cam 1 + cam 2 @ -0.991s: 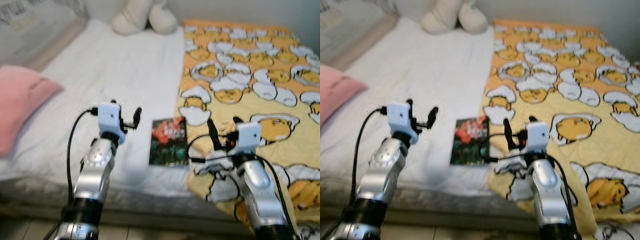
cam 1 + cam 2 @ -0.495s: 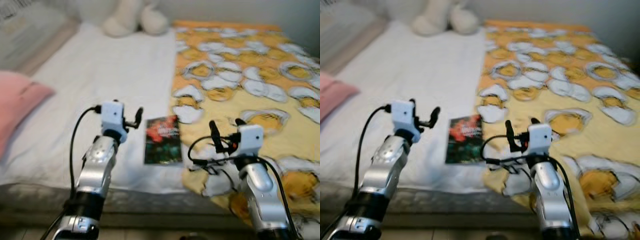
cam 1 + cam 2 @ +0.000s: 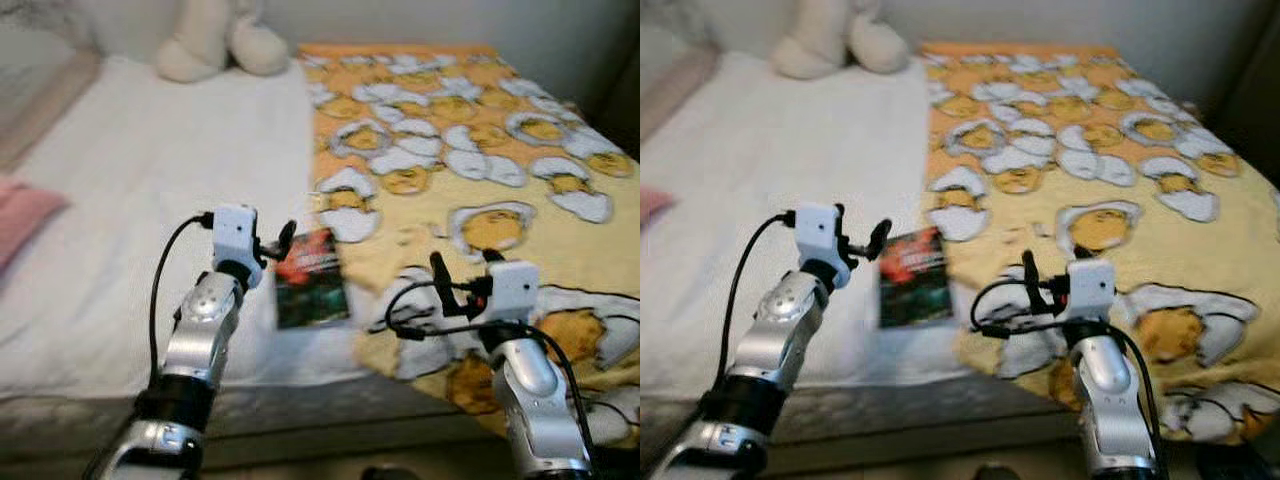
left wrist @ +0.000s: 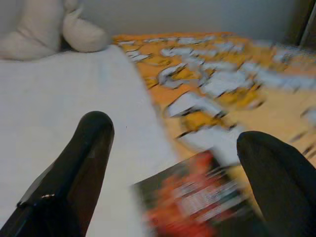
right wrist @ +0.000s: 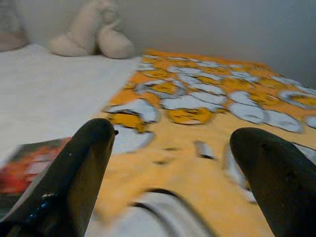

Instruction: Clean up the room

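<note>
A dark book with a red cover (image 3: pixel 310 278) lies flat on the bed's white sheet (image 3: pixel 150 170), right beside the edge of a yellow blanket with an egg pattern (image 3: pixel 450 150). My left gripper (image 3: pixel 272 242) hovers open just left of the book, at its upper corner, holding nothing. In the left wrist view the book (image 4: pixel 197 207) sits low between the spread black fingers (image 4: pixel 84 163). My right gripper (image 3: pixel 463 265) is open above the blanket's rumpled front edge, to the right of the book. The book (image 5: pixel 29 168) appears off to one side in the right wrist view.
A cream plush toy (image 3: pixel 210 40) rests at the head of the bed by the wall. A pink pillow (image 3: pixel 20 215) lies at the far left. The mattress front edge (image 3: pixel 300 400) runs just below both arms. The pictures are blurred.
The whole picture has shifted left, so the camera has turned or moved right. The left gripper now sits closer to the book's corner. Both grippers stay open.
</note>
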Controlling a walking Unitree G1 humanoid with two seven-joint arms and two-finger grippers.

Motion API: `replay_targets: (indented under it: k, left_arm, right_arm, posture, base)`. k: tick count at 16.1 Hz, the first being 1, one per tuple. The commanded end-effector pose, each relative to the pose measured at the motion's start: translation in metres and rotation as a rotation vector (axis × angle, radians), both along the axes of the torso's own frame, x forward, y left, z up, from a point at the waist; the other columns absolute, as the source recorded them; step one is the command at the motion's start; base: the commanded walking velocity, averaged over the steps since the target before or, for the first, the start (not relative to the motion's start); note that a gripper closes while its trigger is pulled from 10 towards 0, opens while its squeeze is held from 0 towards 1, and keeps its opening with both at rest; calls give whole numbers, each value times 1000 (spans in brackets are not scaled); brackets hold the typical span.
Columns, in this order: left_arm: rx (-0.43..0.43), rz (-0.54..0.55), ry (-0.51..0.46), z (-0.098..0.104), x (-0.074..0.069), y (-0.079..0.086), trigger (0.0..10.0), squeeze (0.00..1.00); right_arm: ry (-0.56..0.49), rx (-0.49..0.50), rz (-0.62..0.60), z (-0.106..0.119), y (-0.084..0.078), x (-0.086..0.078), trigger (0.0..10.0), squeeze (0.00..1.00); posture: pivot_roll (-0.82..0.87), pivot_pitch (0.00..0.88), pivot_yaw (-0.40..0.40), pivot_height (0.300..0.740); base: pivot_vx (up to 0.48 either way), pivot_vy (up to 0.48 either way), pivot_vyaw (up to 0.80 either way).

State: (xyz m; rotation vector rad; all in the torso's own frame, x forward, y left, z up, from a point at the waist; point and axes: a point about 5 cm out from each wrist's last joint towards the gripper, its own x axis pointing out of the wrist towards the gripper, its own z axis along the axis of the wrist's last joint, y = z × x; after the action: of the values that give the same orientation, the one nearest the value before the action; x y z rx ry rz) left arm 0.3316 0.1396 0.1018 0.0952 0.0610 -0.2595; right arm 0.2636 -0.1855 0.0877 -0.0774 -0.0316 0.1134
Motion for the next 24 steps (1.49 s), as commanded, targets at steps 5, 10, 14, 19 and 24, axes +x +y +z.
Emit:
replay_targets:
  k: [5,10,14,19,24]
  left_arm:
    - [-48,8,51,8,22,-1,10000,0]
    - [-109,77,143,-3,34,-2,10000,0]
    - [-98,54,110,3,38,-6,10000,0]
    - [-140,100,131,-10,33,-4,10000,0]
    - [-231,216,270,-28,30,-2,10000,0]
  right_arm:
    - [-16,2,4,6,4,3,10000,0]
    - [-9,-1,17,5,7,-11,10000,0]
    - [48,-44,-40,0,-17,-30,10000,0]
    - [65,-34,-25,0,-9,-36,10000,0]
    - [119,-46,36,2,-7,-58,10000,0]
  posture:
    - [-182,0,39,736]
    - [-203,26,7,736]
    - [-243,51,16,736]
    - [-236,73,-2,736]
    - [-276,160,-64,736]
  base:
    - [0,191,-307]
    - [0,0,0]
    - [0,0,-552]
    - [0,0,-739]
    - [0,0,0]
